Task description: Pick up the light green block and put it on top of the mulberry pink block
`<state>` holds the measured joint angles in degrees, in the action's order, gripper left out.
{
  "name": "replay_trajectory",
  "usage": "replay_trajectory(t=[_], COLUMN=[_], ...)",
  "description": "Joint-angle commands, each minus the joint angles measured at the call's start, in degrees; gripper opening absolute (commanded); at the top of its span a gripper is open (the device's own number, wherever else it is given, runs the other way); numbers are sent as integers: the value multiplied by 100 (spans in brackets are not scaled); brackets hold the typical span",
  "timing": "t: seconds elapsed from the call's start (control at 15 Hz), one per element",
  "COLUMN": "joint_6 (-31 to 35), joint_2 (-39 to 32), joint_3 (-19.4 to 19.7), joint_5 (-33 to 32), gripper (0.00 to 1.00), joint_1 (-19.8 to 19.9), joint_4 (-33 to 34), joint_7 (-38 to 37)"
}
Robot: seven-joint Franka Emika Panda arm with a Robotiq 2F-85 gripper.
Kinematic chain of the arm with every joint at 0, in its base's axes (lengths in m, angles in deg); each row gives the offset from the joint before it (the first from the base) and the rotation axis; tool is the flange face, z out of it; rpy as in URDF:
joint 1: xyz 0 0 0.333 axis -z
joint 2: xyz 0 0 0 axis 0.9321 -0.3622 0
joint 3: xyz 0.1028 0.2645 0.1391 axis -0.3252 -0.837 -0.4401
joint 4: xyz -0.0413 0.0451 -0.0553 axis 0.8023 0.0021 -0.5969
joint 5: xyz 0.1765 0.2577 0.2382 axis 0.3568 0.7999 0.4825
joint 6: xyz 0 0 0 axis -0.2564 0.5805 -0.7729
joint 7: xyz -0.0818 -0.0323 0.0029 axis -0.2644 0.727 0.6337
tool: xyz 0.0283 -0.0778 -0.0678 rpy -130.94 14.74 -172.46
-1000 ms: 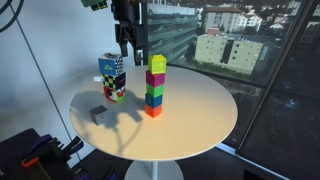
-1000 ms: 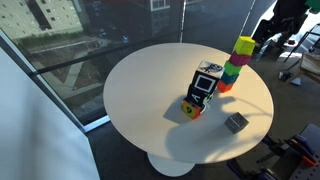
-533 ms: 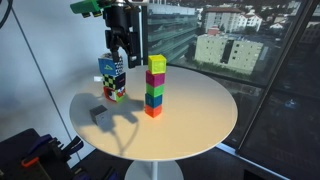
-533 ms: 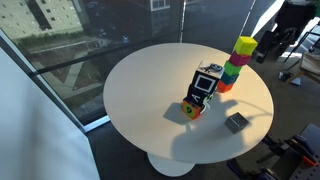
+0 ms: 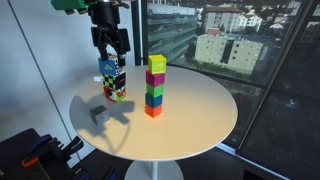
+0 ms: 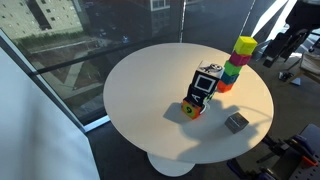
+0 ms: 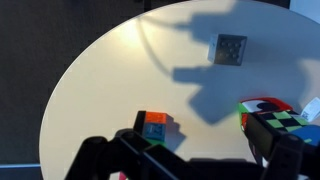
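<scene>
The light green block (image 5: 157,65) tops the stack (image 5: 153,101); the claw (image 5: 112,57) hangs with fingers apart, empty.
It rests on the mulberry pink block (image 5: 156,79), claw at its ten o'clock, above a round white tabletop (image 5: 200,115) by windows (image 5: 250,40).

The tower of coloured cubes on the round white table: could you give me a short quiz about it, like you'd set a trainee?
1. Which cube sits directly on top of the small mulberry pink block?
A) dark green cube
B) the lime-coloured light green block
C) orange-red cube
2. True or false: the robot's black gripper is holding a cube.
3. Fill in: the lone small cube lying on the round white table, apart from the tower, is ____ in colour.

Key: 1 B. 2 False: it is open and empty, up beside the tower. 3 Grey.
</scene>
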<state>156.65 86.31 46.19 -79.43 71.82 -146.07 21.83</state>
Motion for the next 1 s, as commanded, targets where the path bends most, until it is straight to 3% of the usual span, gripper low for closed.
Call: replay_trajectory(t=[0.0,0.67,0.93], joint_6=[-48,-509,-449], joint_2=[495,1157,1044], joint_3=[-41,-161,-127], joint_5=[154,156,134], gripper=[100,100,100], joint_1=[-17,64,39], joint_4=[-285,-427,-355], joint_7=[63,-269,-176])
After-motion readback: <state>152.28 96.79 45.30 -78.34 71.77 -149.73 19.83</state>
